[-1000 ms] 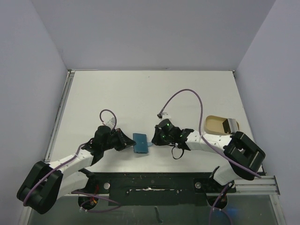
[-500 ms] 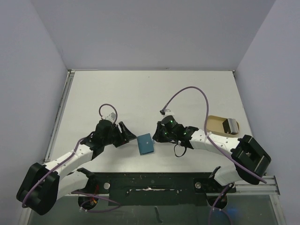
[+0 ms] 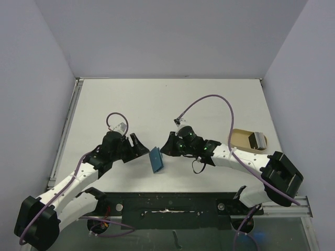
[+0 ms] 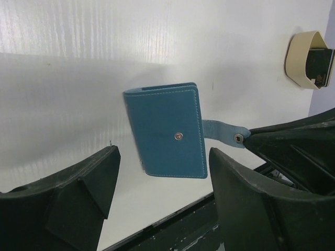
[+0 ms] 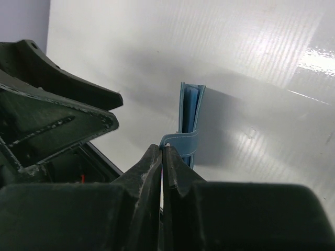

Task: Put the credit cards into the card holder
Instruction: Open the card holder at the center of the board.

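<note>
The card holder (image 3: pixel 156 159) is a closed teal-blue wallet, held on edge between the two arms. My right gripper (image 3: pixel 166 148) is shut on its snap tab (image 5: pixel 180 142). The right wrist view shows the card holder (image 5: pixel 189 117) edge-on, just beyond my right gripper (image 5: pixel 163 149). My left gripper (image 3: pixel 137 146) stands open just left of it, touching nothing. In the left wrist view the card holder (image 4: pixel 167 130) faces my left gripper (image 4: pixel 163 157), with its tab (image 4: pixel 222 132) running to the right fingers (image 4: pixel 293 141). The credit cards (image 3: pixel 257 140) look like a dark stack in a tan tray (image 3: pixel 239 139).
The tan tray (image 4: pixel 298 57) sits at the right side of the white table, by the right arm's elbow. A black rail (image 3: pixel 167 201) runs along the near edge between the arm bases. Grey walls close in the table on three sides.
My left gripper has opened, let go of the card holder and drawn back to the left. The right gripper has kept the tab and turned the holder up on edge.
</note>
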